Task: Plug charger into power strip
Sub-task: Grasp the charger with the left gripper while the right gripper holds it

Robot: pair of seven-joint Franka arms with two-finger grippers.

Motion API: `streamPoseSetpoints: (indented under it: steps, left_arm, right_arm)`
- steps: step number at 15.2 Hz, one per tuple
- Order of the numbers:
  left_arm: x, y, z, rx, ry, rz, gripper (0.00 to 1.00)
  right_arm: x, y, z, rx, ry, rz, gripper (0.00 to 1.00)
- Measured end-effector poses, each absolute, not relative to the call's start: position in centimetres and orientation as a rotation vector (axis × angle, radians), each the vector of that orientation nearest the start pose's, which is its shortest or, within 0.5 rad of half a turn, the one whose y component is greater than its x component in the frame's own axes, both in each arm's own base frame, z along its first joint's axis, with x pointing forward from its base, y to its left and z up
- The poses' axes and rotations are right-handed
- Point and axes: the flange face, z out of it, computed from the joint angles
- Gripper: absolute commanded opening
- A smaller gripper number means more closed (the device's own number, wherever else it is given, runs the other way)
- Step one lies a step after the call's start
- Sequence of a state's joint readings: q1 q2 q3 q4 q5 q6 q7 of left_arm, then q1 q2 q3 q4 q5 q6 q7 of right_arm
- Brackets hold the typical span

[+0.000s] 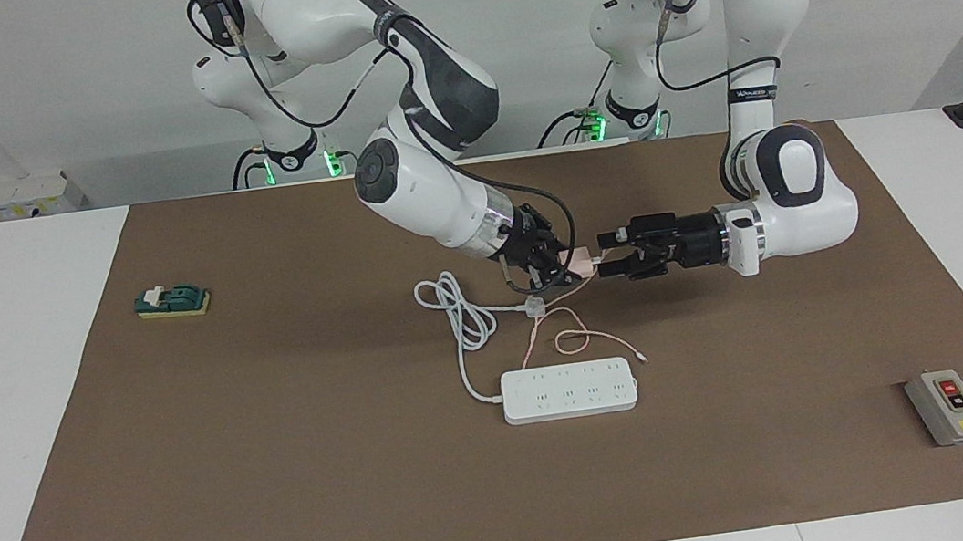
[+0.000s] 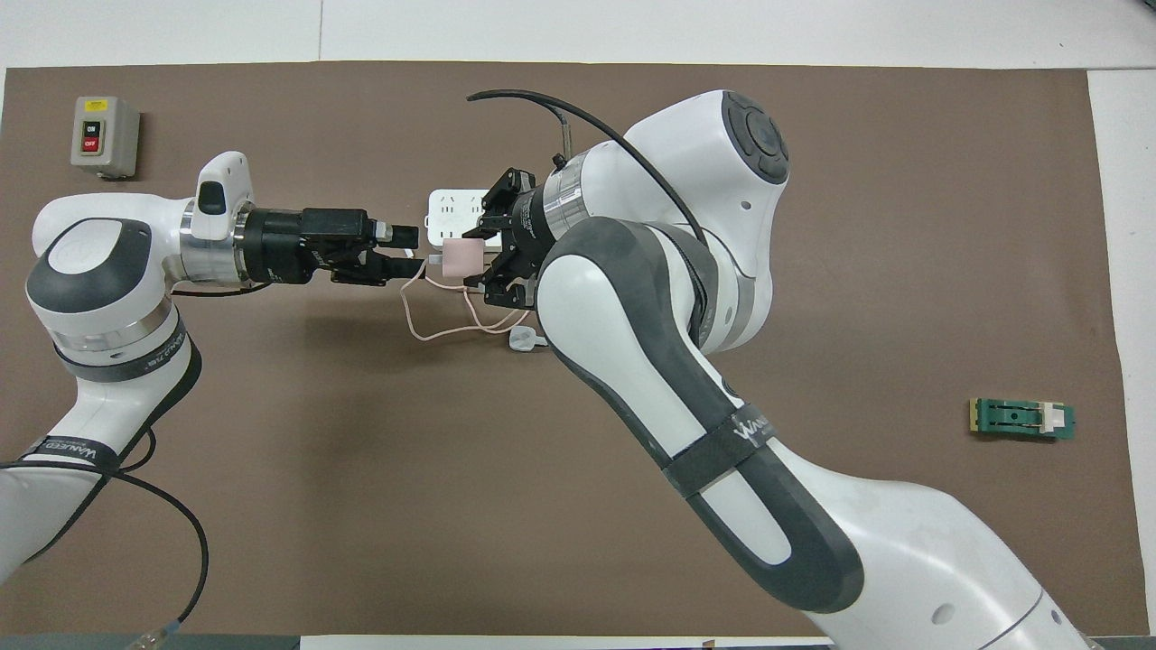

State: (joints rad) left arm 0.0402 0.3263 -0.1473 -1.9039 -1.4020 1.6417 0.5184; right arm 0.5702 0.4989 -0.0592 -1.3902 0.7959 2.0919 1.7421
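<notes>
While the charger (image 1: pixel 583 258) was kept off the brown mat (image 1: pixel 287 478), it was pinched between the fingers of the right gripper (image 1: pixel 569 271), which were pressed against the small pink cube over the middle of the mat. The thin pink cable (image 1: pixel 577 339) was seen hanging from the cube and lying in loops on the mat, its free end resting just beside the corner of the power strip (image 1: pixel 569 390) toward the left arm's end of the table.

The left gripper (image 1: pixel 606 254) was held level in the air, pointed at the charger from the left arm's end, with its fingers spread. The fingertips (image 2: pixel 408 236) were placed right at the free face of the cube; whether that face was touched could not be told. Nothing was gripped by it.

The power strip was left flat on the mat, nearer the edge farthest from the robots than the charger, with its sockets upward. Its thick white cord (image 1: pixel 463 328) was coiled on the mat nearer to the robots, ending in a white plug (image 1: pixel 533 304) below the right gripper.

A grey switch box (image 1: pixel 948 406) was seen near the mat's corner at the left arm's end, farthest from the robots. A green block (image 1: pixel 172 300) was seen near the mat's edge at the right arm's end.
</notes>
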Motion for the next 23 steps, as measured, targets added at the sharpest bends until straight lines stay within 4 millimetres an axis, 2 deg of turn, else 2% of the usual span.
streamPoseSetpoints:
  steps: [2,5,7,9,12,14,18,19,20,23]
  left_arm:
    - [58.4,-16.2,37.1,1.688,-0.014,-0.209,1.00]
    - [58.3,-16.6,37.1,1.676,-0.020,-0.208,0.87]
    - [58.2,-17.0,37.1,1.672,-0.026,-0.211,0.86]
    - [58.0,-17.8,37.1,1.671,-0.037,-0.218,0.72]
    - [57.8,-18.4,37.1,1.670,-0.047,-0.226,0.20]
    - [57.7,-18.2,36.8,1.674,-0.039,-0.224,0.00]
    - [57.6,-18.0,36.6,1.672,-0.048,-0.213,0.00]
    - [57.6,-18.0,36.6,1.672,-0.050,-0.211,0.00]
    - [57.7,-17.9,36.6,1.672,-0.052,-0.208,0.00]
    - [57.9,-17.5,36.8,1.673,-0.064,-0.183,0.00]
  right_arm:
    - [61.2,39.3,45.6,-1.827,1.808,0.735,0.00]
    - [61.2,39.3,45.6,-1.826,1.808,0.734,0.00]
    - [61.2,39.3,45.6,-1.826,1.808,0.734,0.00]
    - [61.2,39.3,45.6,-1.826,1.808,0.734,0.00]
    - [61.2,39.3,45.6,-1.826,1.808,0.735,0.00]
    - [61.3,39.3,45.8,-1.822,1.805,0.735,0.00]
    - [61.2,39.3,45.9,-1.821,1.804,0.736,0.00]
    - [61.2,39.3,45.9,-1.821,1.804,0.735,0.07]
    - [61.3,39.3,45.9,-1.820,1.804,0.735,0.99]
    - [61.2,39.5,45.7,-1.791,1.865,0.731,1.00]
